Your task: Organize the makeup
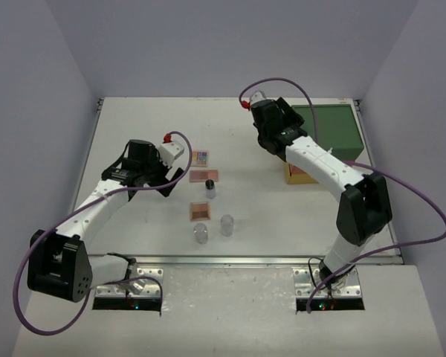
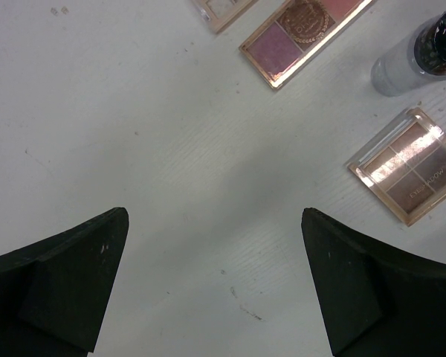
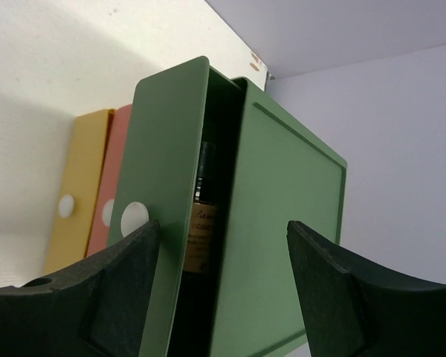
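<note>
top view: the makeup lies in a loose group at bench (image 1: 134, 119) centre. the multicoloured palette (image 1: 201, 158) is at the group's 12 o'clock end. the pink palette (image 1: 204, 176) lies just beside it toward 6 o'clock. the black-capped bottle (image 1: 209, 189) stands upright at the pink palette's 5 o'clock, very close. the brown palette (image 1: 200, 211) lies further toward 6 o'clock, apart from the bottle. two clear jars (image 1: 227, 224) stand near each other, not touching, at the 6 o'clock end.

the green-topped box (image 1: 331, 125) sits in the bench's 2 o'clock corner, with the yellow drawer (image 1: 300, 174) showing on its 6 o'clock side. right wrist view: the green drawer (image 3: 163, 223) is pulled partly out, and a brown bottle (image 3: 201, 223) stands inside it.

left arm (image 1: 97, 201): jaws spread wide, holding nothing, over bare bench at 9 o'clock of the palettes. the jaws are clear of the bench.

right arm (image 1: 320, 160): jaws spread wide, holding nothing, with the green drawer's front seen between them. contact with the drawer cannot be told.
</note>
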You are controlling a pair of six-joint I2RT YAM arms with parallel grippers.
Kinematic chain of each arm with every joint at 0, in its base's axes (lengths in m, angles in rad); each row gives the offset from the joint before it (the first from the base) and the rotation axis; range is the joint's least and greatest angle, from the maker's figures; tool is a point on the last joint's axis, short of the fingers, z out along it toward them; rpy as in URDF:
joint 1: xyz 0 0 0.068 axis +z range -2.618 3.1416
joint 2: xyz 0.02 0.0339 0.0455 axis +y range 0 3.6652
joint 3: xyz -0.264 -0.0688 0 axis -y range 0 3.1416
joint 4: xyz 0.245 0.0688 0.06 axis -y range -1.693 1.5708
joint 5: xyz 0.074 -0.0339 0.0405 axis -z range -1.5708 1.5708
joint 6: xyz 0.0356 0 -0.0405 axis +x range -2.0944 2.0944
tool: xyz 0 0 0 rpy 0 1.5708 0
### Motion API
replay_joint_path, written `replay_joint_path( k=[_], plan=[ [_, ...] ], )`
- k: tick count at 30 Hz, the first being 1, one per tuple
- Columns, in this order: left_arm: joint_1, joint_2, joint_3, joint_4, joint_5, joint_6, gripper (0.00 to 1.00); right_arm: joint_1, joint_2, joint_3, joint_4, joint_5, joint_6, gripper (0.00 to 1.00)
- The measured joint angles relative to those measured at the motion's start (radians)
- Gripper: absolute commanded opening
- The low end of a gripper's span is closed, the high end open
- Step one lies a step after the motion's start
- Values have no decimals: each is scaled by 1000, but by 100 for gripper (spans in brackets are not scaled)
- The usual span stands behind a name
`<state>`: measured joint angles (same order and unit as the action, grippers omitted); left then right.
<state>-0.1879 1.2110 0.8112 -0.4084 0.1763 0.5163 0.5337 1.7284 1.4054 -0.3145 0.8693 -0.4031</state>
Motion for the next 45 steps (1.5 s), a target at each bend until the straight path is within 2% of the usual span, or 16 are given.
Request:
replay_joint_path(
  k=[7,32,37,45],
  plan=[
    [0,0,0,0,8,0,100,-62,-32,-31,2,-16,9,71],
    [6,-15,0,-32,28,3,100,-118,-58,-71,28,-51,50,72],
    [6,-19,0,-31,36,3,100,-80,-73,-76,-7,-58,33,72],
    [7,-19,0,-31,46,2,100,93,-59,-83,63,4,-40,68]
  ],
)
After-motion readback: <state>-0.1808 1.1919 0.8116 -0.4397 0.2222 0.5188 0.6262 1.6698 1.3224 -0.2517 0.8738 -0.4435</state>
